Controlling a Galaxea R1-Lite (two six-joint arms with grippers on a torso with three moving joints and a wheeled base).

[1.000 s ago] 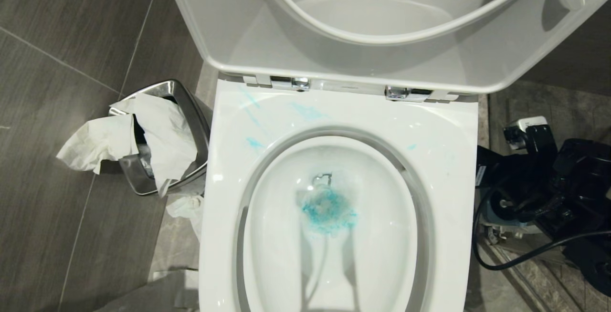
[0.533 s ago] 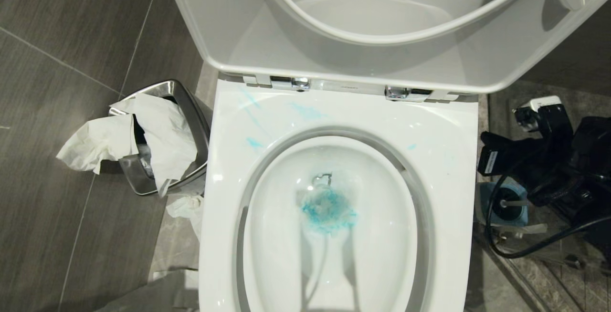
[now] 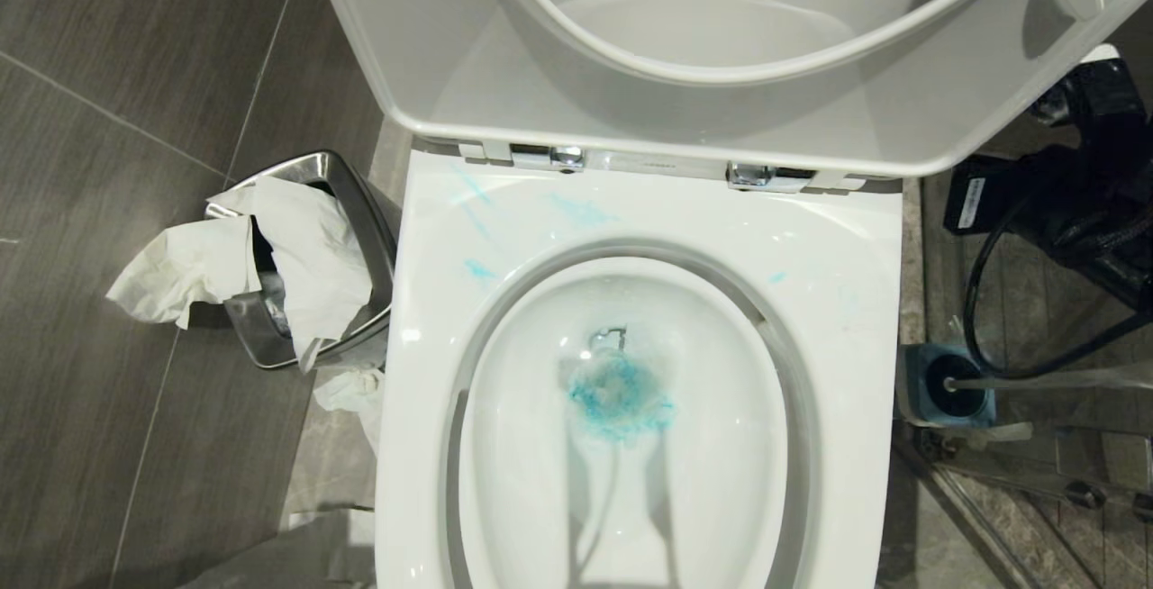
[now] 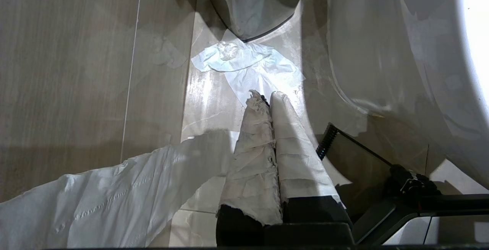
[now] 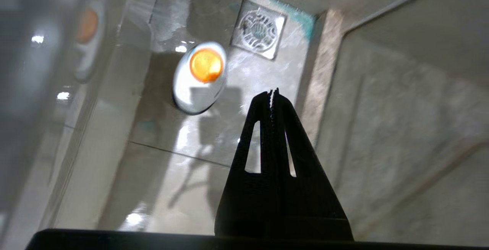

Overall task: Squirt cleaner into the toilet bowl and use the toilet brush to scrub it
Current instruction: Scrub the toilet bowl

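1. The brush (image 3: 1036, 382) stands in its holder (image 3: 946, 391) on the floor just right of the bowl (image 3: 865, 319). Its black head sits in the holder, and its white handle runs off toward the right edge of the head view, so its long axis lies across that view.
2. The right gripper (image 5: 273, 94) is the nearer one. In the head view the right arm (image 3: 1072, 184) is up beside the raised lid (image 3: 946, 121), farther back than the holder and well apart from the handle. Judged from this, the gripper must come back toward the robot and down to meet the handle.
3. The right gripper's black jaws are pressed together and hold nothing. They point at the floor tiles near a square drain (image 5: 259, 32) and a white object with an orange centre (image 5: 200, 76). It would have to spread before it can take the handle.
4. The left gripper (image 4: 267, 95) is low by the left side of the bowl, its paper-wrapped jaws pressed together over a tissue (image 4: 248, 64) on the floor near the bin (image 4: 252, 9). It is on the far side from the brush.
5. The cleaner (image 3: 621, 400) tints the water blue, with faint smears on the rim.
6. Since 1 second ago the right arm has swung from over the holder toward the lid, uncovering the brush. The bowl, cleaner and bin are unchanged.
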